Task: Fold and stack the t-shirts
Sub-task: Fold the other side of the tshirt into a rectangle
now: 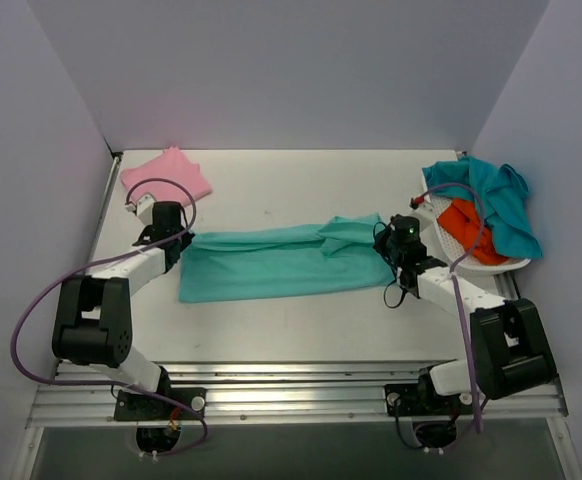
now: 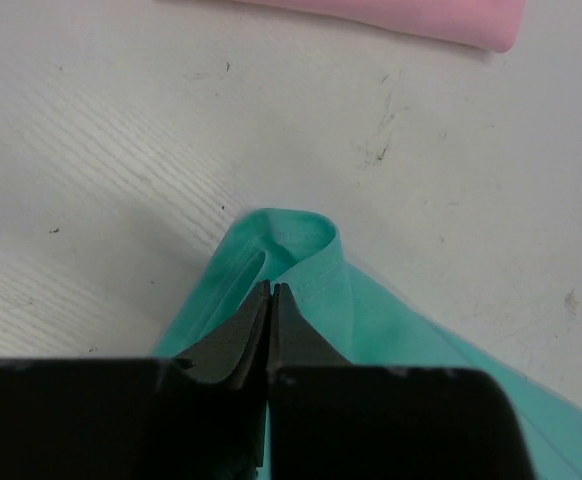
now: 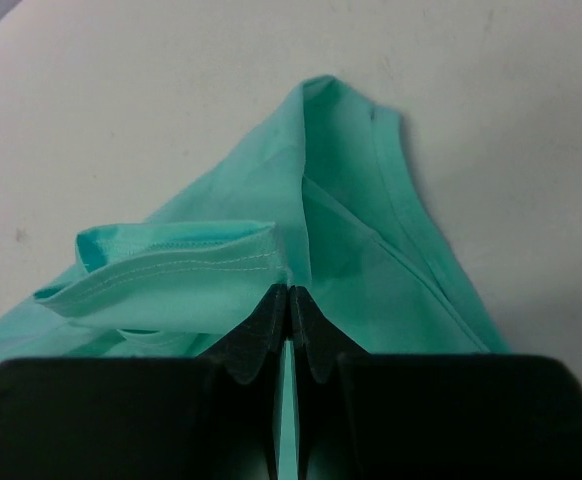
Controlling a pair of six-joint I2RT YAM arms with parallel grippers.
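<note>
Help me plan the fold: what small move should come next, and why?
Probably lay both pinched ends down and let go. The left gripper and right gripper are each shut on an end of the green shirt, which lies stretched flat between them.

plain sea-green t-shirt (image 1: 271, 262) mid-table, plain pink t-shirt (image 1: 167, 174) at the far left corner, darker teal t-shirt (image 1: 496, 200) and orange t-shirt (image 1: 469, 228) at the right edge; table (image 1: 301, 330) white.

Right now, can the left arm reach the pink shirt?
Probably yes: the pink shirt lies close beyond the left pincer, bare table between, but that pincer is shut on the green shirt and must let go first.
</note>
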